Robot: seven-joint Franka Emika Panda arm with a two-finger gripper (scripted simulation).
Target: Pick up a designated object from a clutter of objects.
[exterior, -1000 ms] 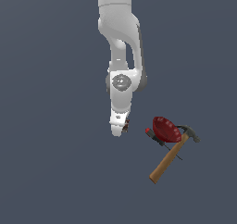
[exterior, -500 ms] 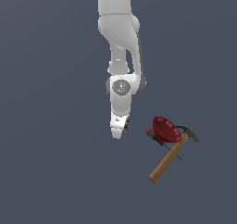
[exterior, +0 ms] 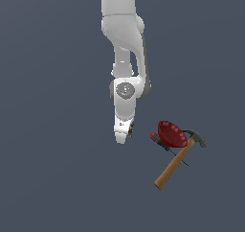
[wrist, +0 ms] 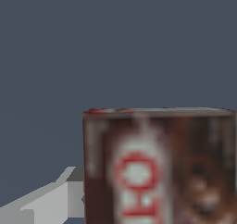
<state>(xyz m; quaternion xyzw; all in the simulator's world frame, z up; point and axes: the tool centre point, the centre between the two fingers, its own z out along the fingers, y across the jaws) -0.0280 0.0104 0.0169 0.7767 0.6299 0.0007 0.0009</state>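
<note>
On the dark grey desk (exterior: 48, 178), toward the exterior view's right, three things lie bunched together. A red bowl (exterior: 172, 133) sits tilted, its open side turned up and toward the camera; nothing shows inside it. A wooden-handled hammer (exterior: 176, 163) lies just beside it, the dark head (exterior: 197, 137) touching or tucked close behind the bowl's rim and the handle running down toward the exterior view's left. A thin red-handled screwdriver (exterior: 161, 143) pokes out from under the bowl's edge, its fine shaft crossing toward the hammer handle. This bunch stands apart from the arm, with bare desk between — nothing lies against the tool on any side.

The white arm hangs straight down from the top of the exterior view, its tool (exterior: 122, 133) pointing at the desk. At the tool's tip a sliver of red and dark brown shows — the small red-brown box (wrist: 159, 167). The lower right of the wrist view is taken up by that box: a dark brown face with a white patch and red lettering, a red-edged top rim, held close under the camera. One pale grey finger (wrist: 46, 202) presses against the box's side; the other is hidden behind it. The fingers are closed in on the box, parted only by its width. Whether the box rests on the desk or is clear of it cannot be told.
</note>
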